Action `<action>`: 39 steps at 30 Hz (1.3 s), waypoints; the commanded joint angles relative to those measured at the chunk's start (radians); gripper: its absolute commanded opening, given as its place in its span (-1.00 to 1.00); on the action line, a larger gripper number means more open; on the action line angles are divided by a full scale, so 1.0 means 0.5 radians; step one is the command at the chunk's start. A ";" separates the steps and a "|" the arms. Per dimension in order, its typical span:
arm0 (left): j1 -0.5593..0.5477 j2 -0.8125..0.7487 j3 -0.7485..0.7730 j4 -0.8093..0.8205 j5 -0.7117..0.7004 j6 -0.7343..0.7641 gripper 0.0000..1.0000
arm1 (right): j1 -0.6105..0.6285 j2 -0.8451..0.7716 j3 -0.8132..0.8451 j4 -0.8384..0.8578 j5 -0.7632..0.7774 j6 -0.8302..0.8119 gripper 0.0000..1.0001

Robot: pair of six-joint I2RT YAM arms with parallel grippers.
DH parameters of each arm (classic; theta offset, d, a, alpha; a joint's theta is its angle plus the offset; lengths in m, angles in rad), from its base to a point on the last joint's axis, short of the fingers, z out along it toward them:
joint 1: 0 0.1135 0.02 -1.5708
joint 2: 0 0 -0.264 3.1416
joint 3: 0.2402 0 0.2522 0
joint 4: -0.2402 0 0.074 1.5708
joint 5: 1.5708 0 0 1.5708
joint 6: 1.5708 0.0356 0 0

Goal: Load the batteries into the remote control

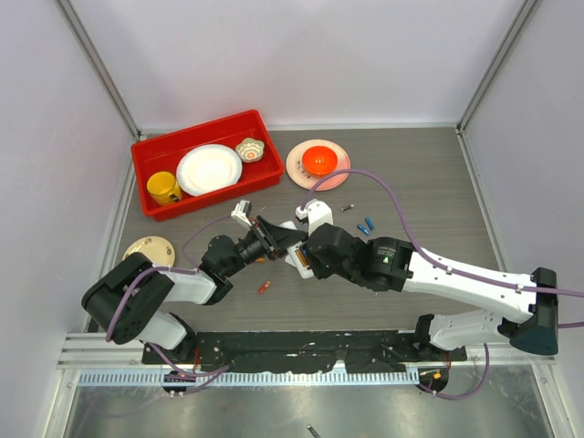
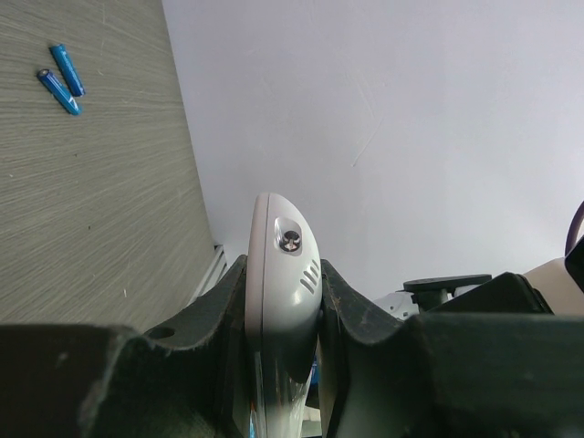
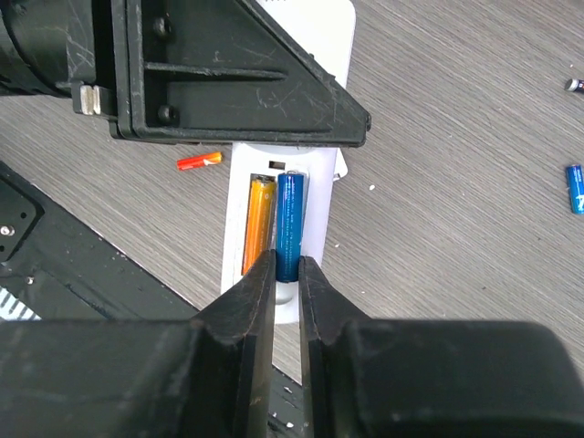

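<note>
Remote control [image 2: 281,274], a smooth white rounded bar, sits clamped edge-on in the left gripper [image 2: 283,269] over the grey wood-grain table [image 3: 438,228]. Its recess holds a cylindrical orange battery [image 3: 258,224], and beside it lies a blue battery [image 3: 290,219] pinched by the right gripper [image 3: 287,265].

7 batteries [image 3: 290,219] in all. 3 are blue: 1 blue battery [image 3: 290,196] in the recess of the 1 remote control [image 3: 319,46], and 2 blue batteries [image 2: 67,70] loose on the worktop [image 1: 429,192]. 3 are orange: 1 orange battery [image 3: 258,224] in the recess, 2 orange-red batteries [image 1: 264,287] loose. 1 dark battery [image 1: 347,208] lies loose, its colour unclear.

2 pincers: left pincer [image 2: 283,269], right pincer [image 3: 286,265].

1 red bin [image 1: 193,130] contains 1 white plate [image 1: 209,170], 1 yellow mug [image 1: 163,188] and 1 small bowl [image 1: 249,149]. 1 pink plate [image 1: 297,169] carries 1 orange-red round thing [image 1: 320,161]. 1 tan disc [image 1: 149,248].
</note>
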 commanded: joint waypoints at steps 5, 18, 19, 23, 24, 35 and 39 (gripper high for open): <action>-0.013 -0.029 0.084 0.277 -0.001 -0.001 -1.00 | 0.005 -0.006 0.011 0.283 -0.022 0.097 -0.99; -0.013 -0.053 0.066 0.274 0.003 0.002 -0.99 | 0.005 0.034 0.008 0.206 0.098 0.137 -0.98; -0.013 -0.050 0.063 0.274 0.003 0.005 -0.99 | 0.005 0.025 0.008 0.206 0.104 0.134 -0.99; -0.013 -0.041 0.057 0.262 0.002 0.011 -1.00 | 0.005 -0.046 0.008 0.237 0.119 0.140 -0.99; -0.013 -0.038 0.057 0.258 -0.004 0.008 -0.99 | 0.005 -0.052 0.005 0.240 0.122 0.143 -0.99; -0.013 -0.041 0.063 0.222 -0.019 0.020 -1.00 | 0.005 -0.092 -0.035 0.262 0.129 0.128 -0.98; -0.013 -0.059 0.060 0.222 -0.019 0.017 -1.00 | 0.005 -0.073 -0.051 0.259 0.116 0.131 -0.99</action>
